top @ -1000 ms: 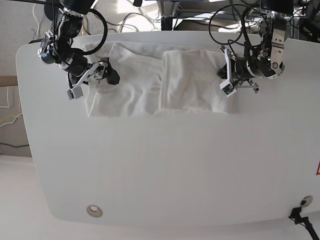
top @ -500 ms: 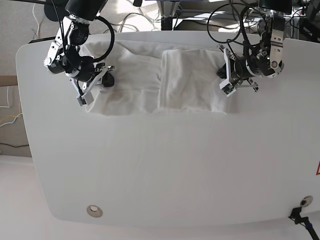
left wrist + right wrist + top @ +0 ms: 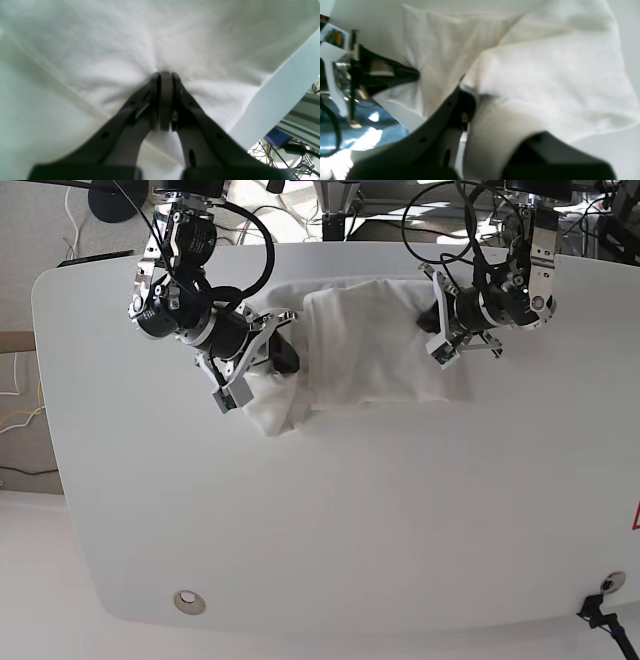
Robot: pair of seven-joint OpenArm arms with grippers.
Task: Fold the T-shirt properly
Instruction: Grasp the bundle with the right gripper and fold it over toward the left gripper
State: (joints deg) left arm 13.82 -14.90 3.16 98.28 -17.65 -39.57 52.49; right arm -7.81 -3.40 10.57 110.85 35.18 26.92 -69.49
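- The T-shirt lies bunched near the far edge of the white table, plain white side up, no print showing.
- The right gripper is on the base view's left, its jaws pinched on the shirt's left portion; cloth is lifted and drapes over one finger in the right wrist view.
- That lifted part hangs in a crumpled fold just beside the flatter, folded panel in the middle.
- The left gripper is clamped tight on the shirt's other edge, fabric puckering around its tips.
- In the base view it sits at the shirt's right side, low over the table.
- Cables trail behind the far edge.
- A round metal fitting sits near the front corner, well apart from the shirt.
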